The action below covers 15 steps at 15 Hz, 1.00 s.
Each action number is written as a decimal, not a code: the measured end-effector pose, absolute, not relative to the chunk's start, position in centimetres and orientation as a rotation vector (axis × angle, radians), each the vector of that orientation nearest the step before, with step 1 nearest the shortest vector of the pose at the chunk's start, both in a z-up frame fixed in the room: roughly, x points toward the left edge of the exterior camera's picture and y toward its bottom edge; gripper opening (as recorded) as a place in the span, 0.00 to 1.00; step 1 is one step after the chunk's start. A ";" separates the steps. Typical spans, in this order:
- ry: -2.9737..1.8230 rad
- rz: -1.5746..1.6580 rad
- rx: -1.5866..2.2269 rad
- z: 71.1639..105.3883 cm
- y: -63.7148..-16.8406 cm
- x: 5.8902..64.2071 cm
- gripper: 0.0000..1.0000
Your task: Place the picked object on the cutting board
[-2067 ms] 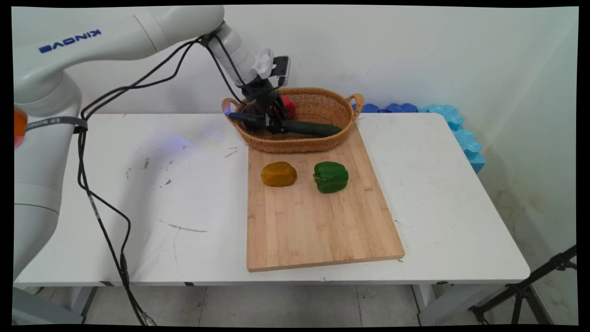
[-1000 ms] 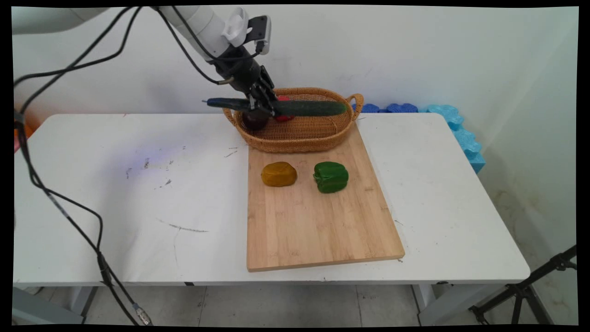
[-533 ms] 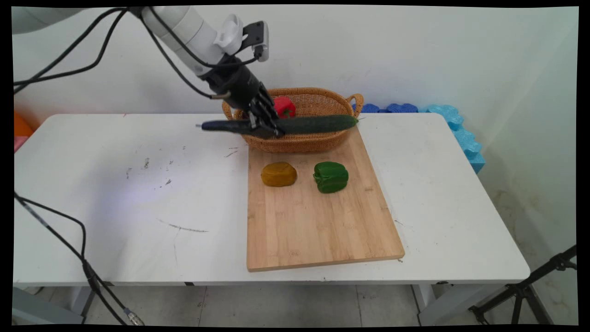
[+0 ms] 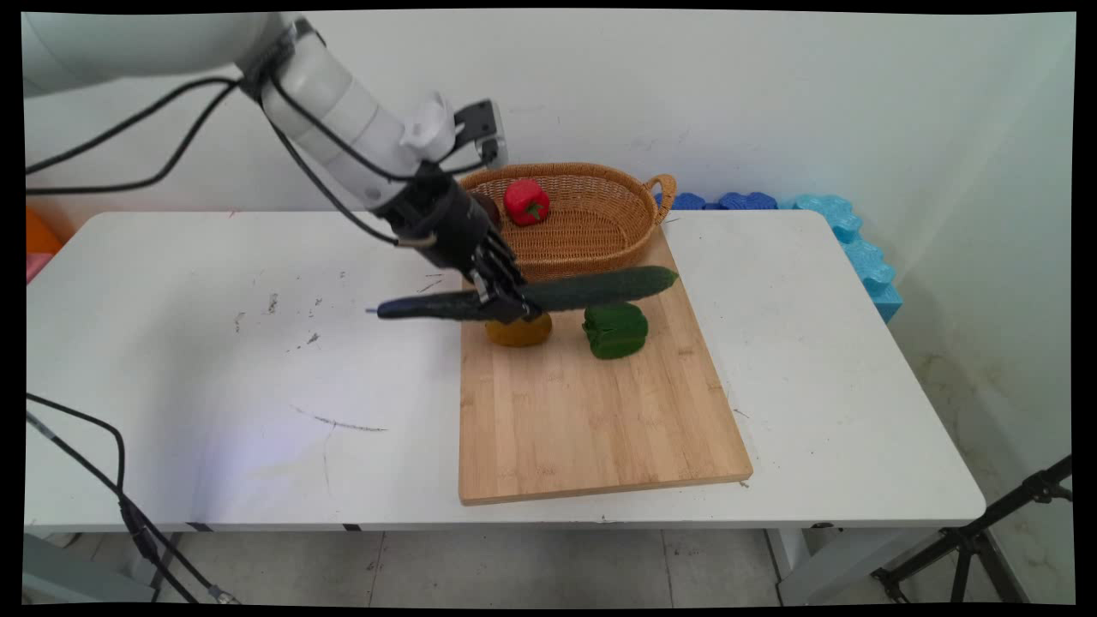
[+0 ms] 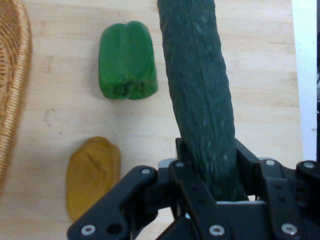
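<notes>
**Cucumber in carriage, out of basket, above board**

Since 2.1 s ago: cucumber (image 4: 548,295) lifted out of the wicker basket (image 4: 591,248) and carried toward the frame's lower centre; the 2 items on the board have not shifted.

Main view
- Gripper (image 4: 506,302): centre of frame, fingers clamped round the cucumber near mid-length.
- Cucumber: roughly level, right end slightly higher, raised above the upper edge of the wooden cutting board (image 4: 583,403).
- Yellow-brown vegetable (image 4: 518,332): on the board, directly below the gripper, partly hidden.
- Green bell pepper (image 4: 614,330): on the board, just below the cucumber's right half.
- Basket: upper centre, holds a red pepper (image 4: 525,201) and 1 dark item behind the wrist, identity unclear.
- White table (image 4: 257,360): carries all of these.

Hand view
- Cucumber runs from bottom centre to the top edge, seated between the fingers (image 5: 192,187).
- Green pepper upper left, yellow-brown vegetable lower left, basket rim at left edge; all well clear of the cucumber.

Step, as judged: transport phase. Any lowering calls for bare board, clear of both vegetables.
</notes>
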<state>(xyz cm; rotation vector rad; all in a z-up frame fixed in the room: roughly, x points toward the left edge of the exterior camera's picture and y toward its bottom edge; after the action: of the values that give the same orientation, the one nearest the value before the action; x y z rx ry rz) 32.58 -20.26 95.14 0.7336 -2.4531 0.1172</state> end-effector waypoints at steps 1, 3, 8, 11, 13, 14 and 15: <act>-2.449 0.110 0.742 94.6 -20.1 32.5 0.00; -2.437 0.087 0.765 92.9 -19.6 32.2 0.00; -2.417 0.038 0.788 88.5 -19.0 31.5 0.00; -2.406 0.017 0.787 86.2 -19.0 30.9 0.00; -2.398 0.007 0.787 84.9 -19.0 30.5 0.00; -2.395 0.001 0.787 84.4 -19.0 30.3 0.00; -2.391 -0.005 0.786 83.8 -19.0 30.1 0.00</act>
<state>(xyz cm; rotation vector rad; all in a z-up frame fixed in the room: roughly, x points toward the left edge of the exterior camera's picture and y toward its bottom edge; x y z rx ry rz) 30.10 -19.01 83.81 0.7861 -2.3910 -0.0051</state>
